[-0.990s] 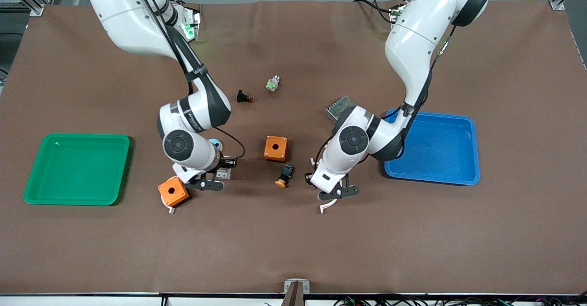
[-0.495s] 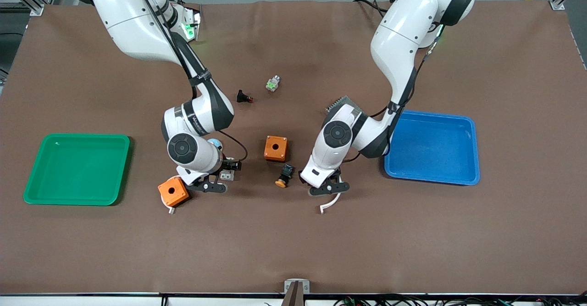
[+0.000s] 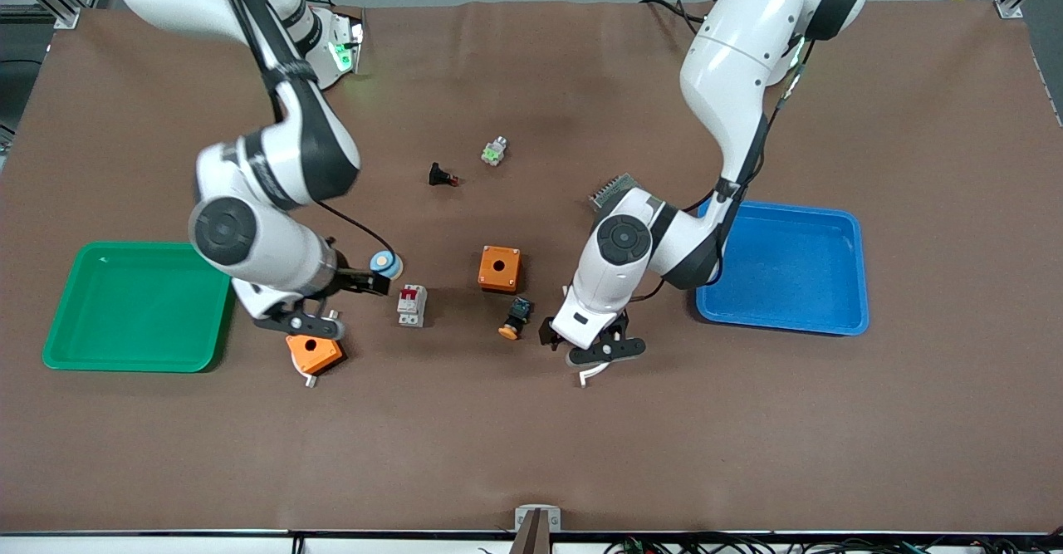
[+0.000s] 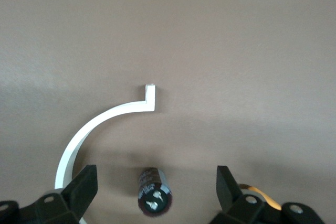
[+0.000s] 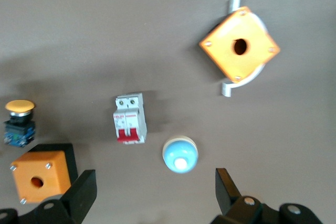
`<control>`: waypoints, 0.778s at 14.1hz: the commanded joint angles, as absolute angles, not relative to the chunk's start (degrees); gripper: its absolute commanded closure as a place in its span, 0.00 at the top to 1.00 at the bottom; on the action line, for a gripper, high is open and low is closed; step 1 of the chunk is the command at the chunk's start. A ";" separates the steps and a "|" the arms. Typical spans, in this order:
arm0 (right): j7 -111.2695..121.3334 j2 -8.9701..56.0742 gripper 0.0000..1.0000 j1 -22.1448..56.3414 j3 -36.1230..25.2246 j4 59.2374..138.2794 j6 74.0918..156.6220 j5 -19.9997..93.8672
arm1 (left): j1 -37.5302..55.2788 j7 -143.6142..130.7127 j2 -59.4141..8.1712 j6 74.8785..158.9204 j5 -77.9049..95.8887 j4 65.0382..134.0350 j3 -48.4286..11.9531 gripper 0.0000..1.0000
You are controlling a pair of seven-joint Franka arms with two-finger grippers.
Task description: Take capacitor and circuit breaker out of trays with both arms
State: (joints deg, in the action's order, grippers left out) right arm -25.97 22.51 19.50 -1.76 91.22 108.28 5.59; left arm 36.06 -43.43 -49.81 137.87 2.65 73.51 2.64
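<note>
The capacitor (image 4: 153, 191), a small dark cylinder, lies on the brown mat between the open fingers of my left gripper (image 4: 155, 188). In the front view it is hidden under that left gripper (image 3: 598, 353), which is low over the mat beside a white curved strip (image 3: 591, 374). The breaker (image 3: 411, 305), white with red levers, stands free on the mat and also shows in the right wrist view (image 5: 130, 119). My right gripper (image 3: 299, 322) is open and empty, raised over the mat by an orange box (image 3: 314, 354), apart from the breaker.
A green tray (image 3: 141, 248) is at the right arm's end, a blue tray (image 3: 781, 276) at the left arm's end. A second orange box (image 3: 499, 267), an orange-capped button (image 3: 515, 320), a blue round part (image 3: 385, 265), a black red-tipped part (image 3: 443, 176) and a green-white part (image 3: 494, 151) lie mid-table.
My right gripper has left the breaker, risen and swung toward the green tray; the breaker now stands uncovered. My left gripper has risen a little by the white strip.
</note>
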 commanded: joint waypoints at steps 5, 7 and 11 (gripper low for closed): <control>-14.01 11.09 1.00 12.58 -1.32 93.43 100.47 3.44 | 29.55 -40.79 -34.03 120.87 2.29 77.34 4.75 1.00; -9.08 8.10 1.00 8.20 -1.32 93.69 98.80 3.08 | 27.43 -40.26 -30.17 114.55 2.20 77.34 4.83 1.00; 3.05 1.42 1.00 0.63 -1.32 97.73 97.91 1.06 | 23.74 -31.22 -20.51 108.90 -0.35 82.50 4.83 1.00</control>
State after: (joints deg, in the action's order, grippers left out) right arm -1.00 6.21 3.70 -2.30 93.42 97.69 2.65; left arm 25.03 -35.01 -27.39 110.04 0.99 75.93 5.11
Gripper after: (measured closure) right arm 0.000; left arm 0.000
